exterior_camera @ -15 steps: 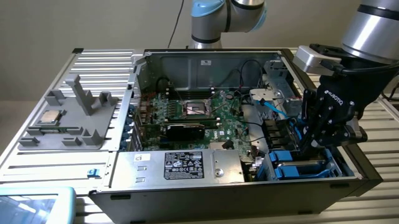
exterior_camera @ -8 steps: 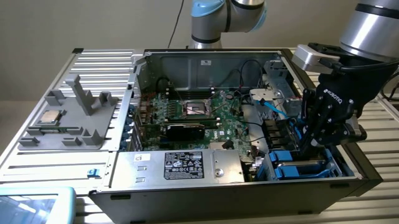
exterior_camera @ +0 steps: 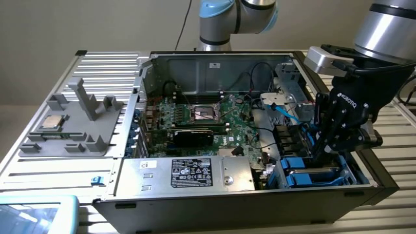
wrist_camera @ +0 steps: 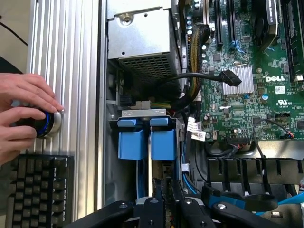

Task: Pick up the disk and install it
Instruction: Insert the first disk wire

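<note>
Your gripper (exterior_camera: 323, 157), 4 o'clock of case (exterior_camera: 195, 207), low over disk (wrist_camera: 164, 145), edge-up to suit bay (wrist_camera: 142, 113); open/shut: nearly shut

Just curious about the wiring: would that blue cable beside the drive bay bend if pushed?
Probably. The blue cable runs in a loose curve, so it likely flexes rather than resists. It looks thin, so it is probably light, and it may spring back.

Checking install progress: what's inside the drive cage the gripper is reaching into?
Two blue carrier brackets stand side by side inside the drive cage, the gripper just above. The drive bodies within are covered by the brackets and cage walls.
</note>
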### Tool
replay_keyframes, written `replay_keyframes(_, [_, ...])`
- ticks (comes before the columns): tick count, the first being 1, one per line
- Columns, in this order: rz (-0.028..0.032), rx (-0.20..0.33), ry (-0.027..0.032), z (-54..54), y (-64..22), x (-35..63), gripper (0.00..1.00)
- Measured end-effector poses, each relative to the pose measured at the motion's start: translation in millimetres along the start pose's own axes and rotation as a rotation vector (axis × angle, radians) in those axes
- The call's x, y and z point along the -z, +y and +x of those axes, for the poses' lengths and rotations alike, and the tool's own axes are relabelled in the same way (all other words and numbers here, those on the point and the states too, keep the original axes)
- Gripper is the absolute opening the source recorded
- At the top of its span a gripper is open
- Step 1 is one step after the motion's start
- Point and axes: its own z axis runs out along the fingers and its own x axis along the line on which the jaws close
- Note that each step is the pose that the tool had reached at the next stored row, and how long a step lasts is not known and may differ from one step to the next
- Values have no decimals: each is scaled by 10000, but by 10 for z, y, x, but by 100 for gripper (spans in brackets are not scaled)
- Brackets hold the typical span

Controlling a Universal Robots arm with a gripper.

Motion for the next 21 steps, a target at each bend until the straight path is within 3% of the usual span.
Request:
replay_keyframes(8, [-9, -40, -22, -1, 0, -8, 17])
replay_keyframes(13, [-16, -77, -137, -2, -1, -9, 17])
replay_keyframes(21, [-10, -110, -144, 9, -1, -12, 17])
